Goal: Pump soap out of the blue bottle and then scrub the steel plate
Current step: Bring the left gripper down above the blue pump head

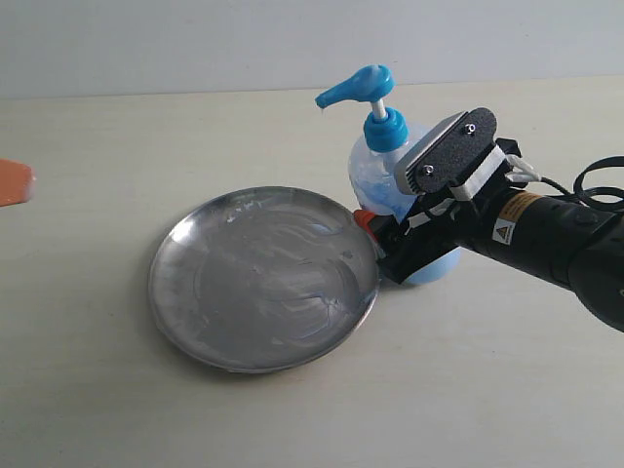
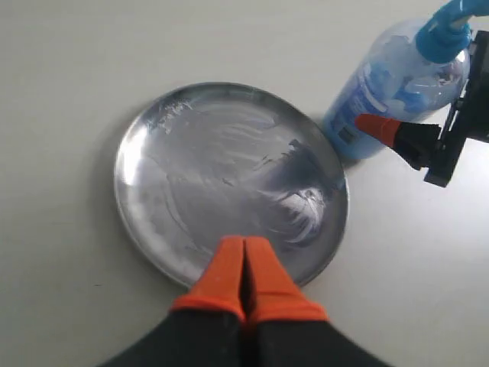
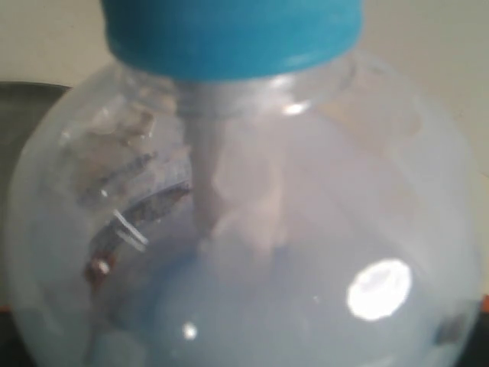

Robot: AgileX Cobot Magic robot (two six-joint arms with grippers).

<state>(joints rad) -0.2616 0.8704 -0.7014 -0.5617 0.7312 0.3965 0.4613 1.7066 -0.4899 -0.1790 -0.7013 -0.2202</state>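
The steel plate (image 1: 263,278) lies flat on the table, its surface streaked with whitish smears (image 2: 302,210). Just right of it stands the blue bottle (image 1: 375,171), its pump head (image 1: 356,88) raised and its spout pointing towards the plate. Light blue soap (image 2: 355,115) shows through the clear wall. My right gripper (image 1: 385,239) straddles the bottle's body, one orange fingertip (image 2: 378,128) lying on its near side; the bottle (image 3: 267,229) fills the right wrist view. My left gripper (image 2: 244,264) is shut and empty, hovering high, well to the left of the plate.
An orange tip (image 1: 15,182) shows at the exterior view's left edge, apart from the plate. The right arm (image 1: 556,239) reaches in from the right. The table (image 1: 117,409) is pale and plain, with a wall behind it.
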